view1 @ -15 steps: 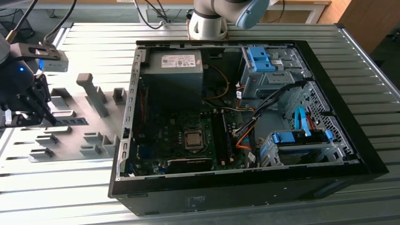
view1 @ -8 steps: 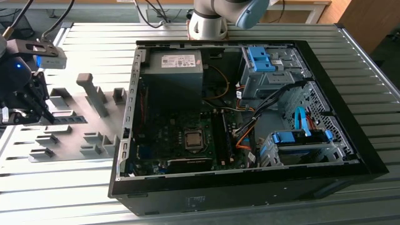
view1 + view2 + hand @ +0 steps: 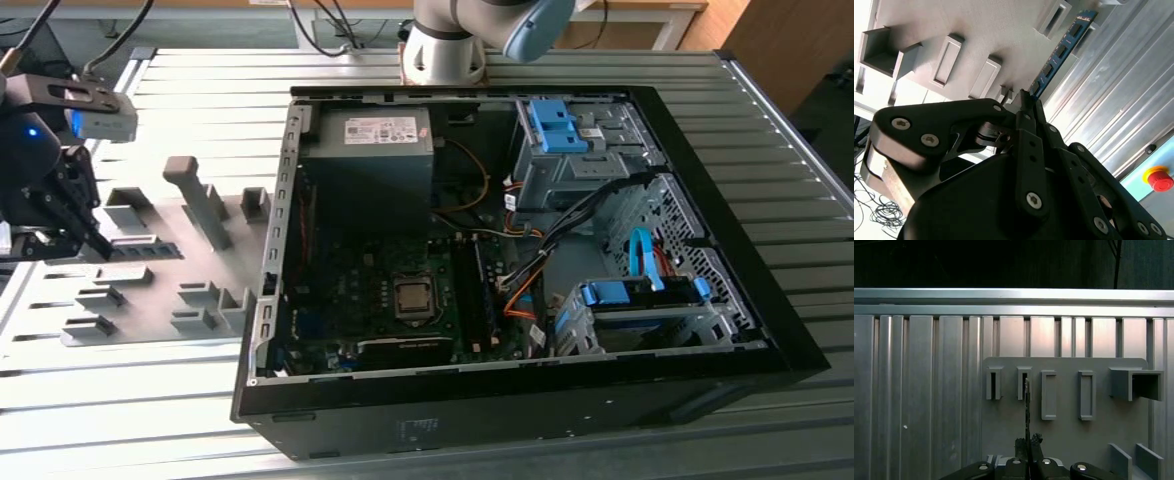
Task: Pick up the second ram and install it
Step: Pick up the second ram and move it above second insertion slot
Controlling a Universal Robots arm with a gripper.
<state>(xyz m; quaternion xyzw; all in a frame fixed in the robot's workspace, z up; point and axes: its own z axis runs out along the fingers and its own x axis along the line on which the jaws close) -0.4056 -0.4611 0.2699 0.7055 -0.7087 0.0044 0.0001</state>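
While in claw (image 3: pixel 1028 442), ram (image 3: pixel 1060 52) among blocks (image 3: pixel 1048 395)

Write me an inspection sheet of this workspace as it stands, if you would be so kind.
Surface: ribbed metal table carrying a grey holder plate with slotted blocks.
Job's things: memory stick, on edge over the plate, far end at a slotted block; whether it sits in the slot cannot be told.
Clutter: open computer case, on the exterior view's right of the plate.
Claw: claw shut on the memory stick's near end.
Cables: orange cables and a blue cable inside the case; a tangle of dark cables off the table.
Surroundings: red push button off the table.
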